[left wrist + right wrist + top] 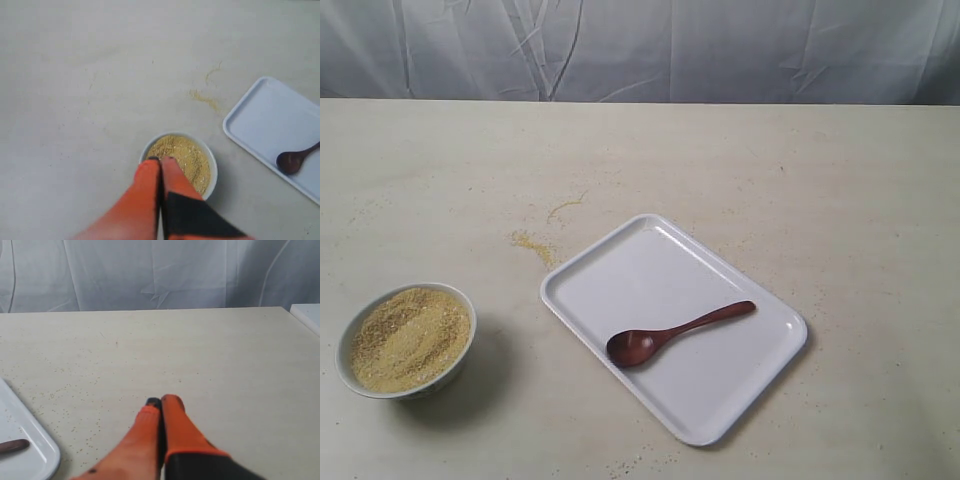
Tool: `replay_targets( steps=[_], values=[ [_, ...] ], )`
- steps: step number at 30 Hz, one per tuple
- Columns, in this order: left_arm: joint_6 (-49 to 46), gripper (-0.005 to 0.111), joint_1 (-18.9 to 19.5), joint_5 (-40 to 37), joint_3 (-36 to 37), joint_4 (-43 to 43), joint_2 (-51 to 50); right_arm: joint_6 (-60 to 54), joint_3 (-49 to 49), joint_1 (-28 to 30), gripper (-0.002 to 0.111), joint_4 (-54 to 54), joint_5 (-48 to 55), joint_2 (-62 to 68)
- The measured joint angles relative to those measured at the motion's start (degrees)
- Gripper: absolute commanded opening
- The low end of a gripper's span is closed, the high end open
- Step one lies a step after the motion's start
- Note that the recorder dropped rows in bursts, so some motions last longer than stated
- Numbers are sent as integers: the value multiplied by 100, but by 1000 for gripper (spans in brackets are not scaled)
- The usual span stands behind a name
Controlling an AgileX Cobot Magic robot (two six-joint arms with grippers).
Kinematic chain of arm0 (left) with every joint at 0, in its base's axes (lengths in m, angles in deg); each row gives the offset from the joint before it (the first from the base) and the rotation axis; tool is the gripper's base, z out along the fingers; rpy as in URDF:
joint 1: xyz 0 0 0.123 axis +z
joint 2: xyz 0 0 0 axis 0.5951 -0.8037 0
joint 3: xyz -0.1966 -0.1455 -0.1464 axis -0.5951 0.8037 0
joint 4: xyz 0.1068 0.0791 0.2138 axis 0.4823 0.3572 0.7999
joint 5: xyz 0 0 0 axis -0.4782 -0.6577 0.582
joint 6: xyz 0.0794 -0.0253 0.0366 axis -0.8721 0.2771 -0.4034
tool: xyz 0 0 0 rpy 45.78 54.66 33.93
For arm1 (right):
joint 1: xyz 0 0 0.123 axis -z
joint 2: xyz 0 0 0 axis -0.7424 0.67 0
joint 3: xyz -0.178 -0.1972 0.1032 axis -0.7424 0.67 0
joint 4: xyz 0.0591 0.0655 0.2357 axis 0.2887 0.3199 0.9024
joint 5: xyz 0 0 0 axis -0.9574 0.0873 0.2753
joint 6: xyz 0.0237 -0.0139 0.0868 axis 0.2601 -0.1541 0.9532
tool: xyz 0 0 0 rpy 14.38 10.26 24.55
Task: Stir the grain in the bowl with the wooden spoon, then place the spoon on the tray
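Observation:
The small white bowl [463,305] stands at the front left of the table, heaped with pale yellow-tan grain [410,337]. The dark wooden spoon [675,333] lies on the white tray [740,290], its oval end toward the bowl. Neither arm shows in the exterior view. In the left wrist view my left gripper [160,160] is shut and empty, hanging above the bowl [212,160] and its grain [187,152]; the spoon [295,159] rests on the tray [260,120] off to one side. My right gripper [161,402] is shut and empty over bare table, beside the tray's corner [35,450].
Spilled grain [533,244] lies in a thin trail on the table between bowl and tray, with scattered specks around the tray. A grey cloth backdrop [640,45] hangs along the table's far edge.

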Motion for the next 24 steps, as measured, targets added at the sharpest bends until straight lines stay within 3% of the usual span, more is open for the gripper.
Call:
replay_targets(
  steps=[7,17,24],
  values=[
    [-11,0,0,-13,8,88,849,0,0,0,0,0,0,0],
    [-229,0,0,63,26,1844,1738,-10,0,0,0,0,0,0],
    [-343,0,0,80,26,2453,2008,1,0,0,0,0,0,0]
  ],
)
